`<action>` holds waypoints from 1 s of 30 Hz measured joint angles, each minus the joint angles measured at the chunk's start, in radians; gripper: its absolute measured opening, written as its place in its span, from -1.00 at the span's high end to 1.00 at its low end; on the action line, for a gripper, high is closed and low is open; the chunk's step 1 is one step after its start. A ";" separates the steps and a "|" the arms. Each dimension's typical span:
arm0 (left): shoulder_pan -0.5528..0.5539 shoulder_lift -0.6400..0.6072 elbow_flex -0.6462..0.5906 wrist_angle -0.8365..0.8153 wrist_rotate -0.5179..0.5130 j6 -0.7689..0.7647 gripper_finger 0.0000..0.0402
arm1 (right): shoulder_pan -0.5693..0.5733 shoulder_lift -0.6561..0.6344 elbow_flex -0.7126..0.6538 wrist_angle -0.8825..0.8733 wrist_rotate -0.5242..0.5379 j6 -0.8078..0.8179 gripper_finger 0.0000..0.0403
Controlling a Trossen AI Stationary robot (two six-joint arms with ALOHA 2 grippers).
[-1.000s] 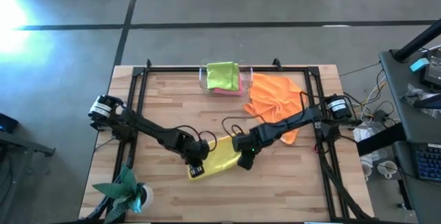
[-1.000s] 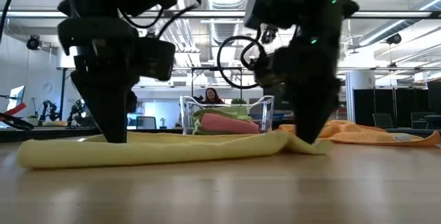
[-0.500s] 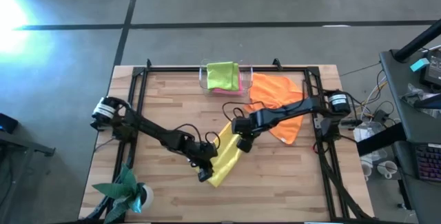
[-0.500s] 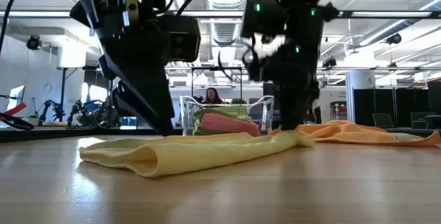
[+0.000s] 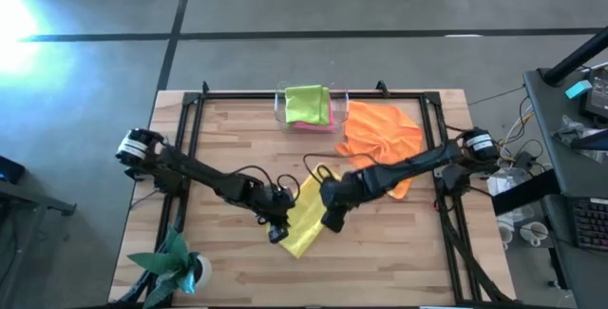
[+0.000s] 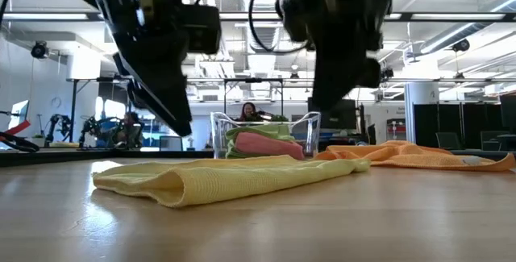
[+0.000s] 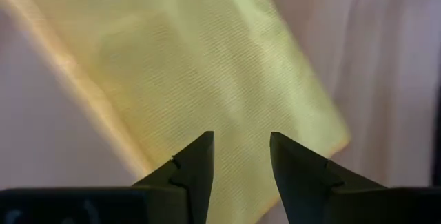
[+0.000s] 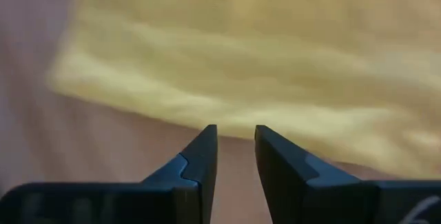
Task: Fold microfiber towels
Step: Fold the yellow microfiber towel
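The yellow towel (image 5: 306, 216) lies folded in a long strip, slanting across the middle of the table, and also shows in the low view (image 6: 234, 177). My left gripper (image 5: 275, 231) hovers open above the towel's near left end, with nothing between its fingers (image 7: 241, 148). My right gripper (image 5: 330, 222) hangs open above the strip's right edge (image 8: 236, 141), also with nothing between its fingers. In the low view both stand clear above the cloth. An orange towel (image 5: 380, 138) lies crumpled at the far right.
A clear tray (image 5: 279, 109) at the far edge holds a folded lime green towel (image 5: 306, 103) on a pink one (image 6: 262, 143). A green paper plant (image 5: 176, 261) stands at the near left corner. A black frame (image 5: 195, 138) rims the table. People show in the room beyond.
The yellow towel's right end has swung toward the far edge while its left end shifted right, so the strip now lies more steeply slantwise. Both grippers, down on the towel a second ago, have risen clear of it, the right one higher.
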 joint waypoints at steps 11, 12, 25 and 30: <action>0.000 -0.257 0.003 -0.341 -0.187 0.071 0.37 | 0.102 0.079 0.003 0.306 0.038 0.268 0.55; 0.000 -0.283 0.001 -0.359 -0.189 0.071 0.37 | 0.109 0.092 0.009 0.320 0.043 0.287 0.55; 0.000 -0.454 -0.025 -0.386 -0.207 0.127 0.37 | 0.137 0.318 0.173 0.272 0.098 0.336 0.55; -0.006 -0.443 -0.025 -0.386 -0.208 0.172 0.37 | 0.146 0.396 0.279 0.151 0.059 0.342 0.55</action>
